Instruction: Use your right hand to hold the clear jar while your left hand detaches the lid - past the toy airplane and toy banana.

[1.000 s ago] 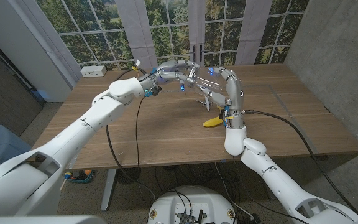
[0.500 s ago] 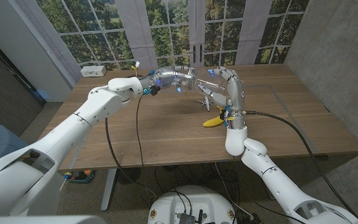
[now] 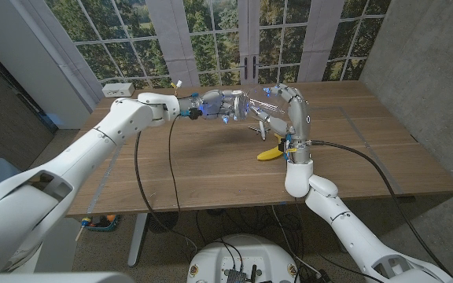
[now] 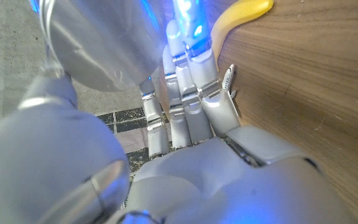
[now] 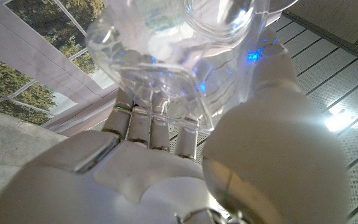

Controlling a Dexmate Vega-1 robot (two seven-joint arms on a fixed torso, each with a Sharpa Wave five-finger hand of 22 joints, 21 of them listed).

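Since a second ago, my left hand has turned and closed. From the head, my left hand grips the lid end of the clear jar, held by my right hand above the toy airplane and toy banana. Left wrist: banana on the table. Right wrist: fingers clasp the jar; the lid seems still on.

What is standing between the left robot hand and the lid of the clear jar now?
Nothing visible. The left robot hand is already at the lid end of the clear jar, which the right robot hand holds above the table. The toy airplane and toy banana lie lower, nearer the robot.
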